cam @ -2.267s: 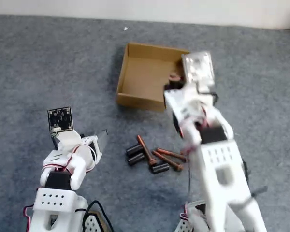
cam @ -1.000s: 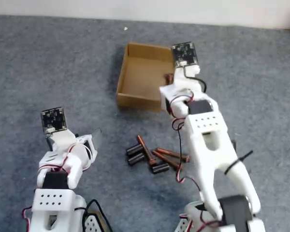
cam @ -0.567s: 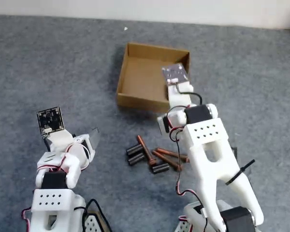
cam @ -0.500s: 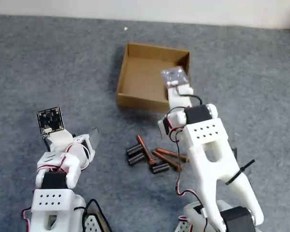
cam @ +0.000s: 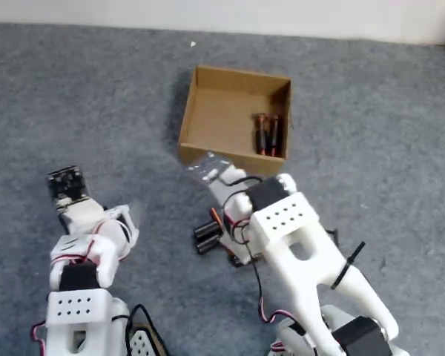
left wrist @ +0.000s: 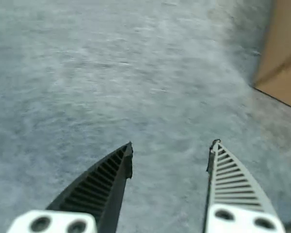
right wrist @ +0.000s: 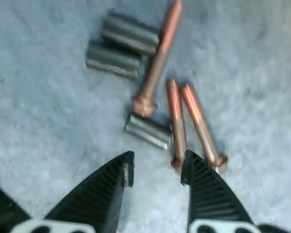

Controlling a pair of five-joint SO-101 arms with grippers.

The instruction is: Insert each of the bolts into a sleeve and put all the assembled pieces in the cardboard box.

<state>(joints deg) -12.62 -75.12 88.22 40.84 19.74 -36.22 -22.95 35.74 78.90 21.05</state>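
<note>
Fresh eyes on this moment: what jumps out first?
The right gripper, open, hangs over a loose pile of three bolts and three sleeves on the carpet. Two assembled pieces lie in the box beyond the pile. The left gripper, open, is over carpet near a corner of the box.

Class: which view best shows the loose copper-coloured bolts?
The right wrist view: three copper-coloured metal bolts lie unobstructed. In the high view the right arm hides most. The left wrist view faces grey carpet and a cardboard box corner.
</note>
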